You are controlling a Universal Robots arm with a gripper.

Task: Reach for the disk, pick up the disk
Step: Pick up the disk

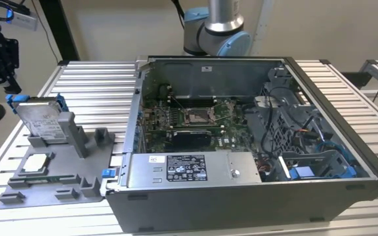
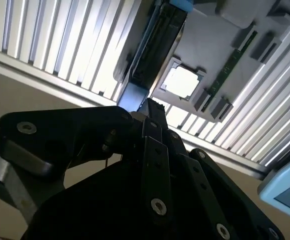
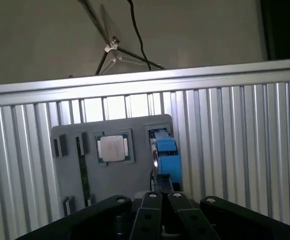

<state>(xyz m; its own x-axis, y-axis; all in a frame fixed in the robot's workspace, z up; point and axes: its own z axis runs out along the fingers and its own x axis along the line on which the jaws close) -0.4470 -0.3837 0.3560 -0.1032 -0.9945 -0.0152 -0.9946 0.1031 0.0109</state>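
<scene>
- The gripper hangs empty with its fingers clenched together. In the exterior view it sits at about 11 o'clock from the disk, higher up and not touching it.
- The disk stands upright on its edge in the grey holder, at 9 o'clock from the computer case.
- In the first wrist view, the disk's thin top edge runs straight ahead of the fingertips, in line with them.
</scene>
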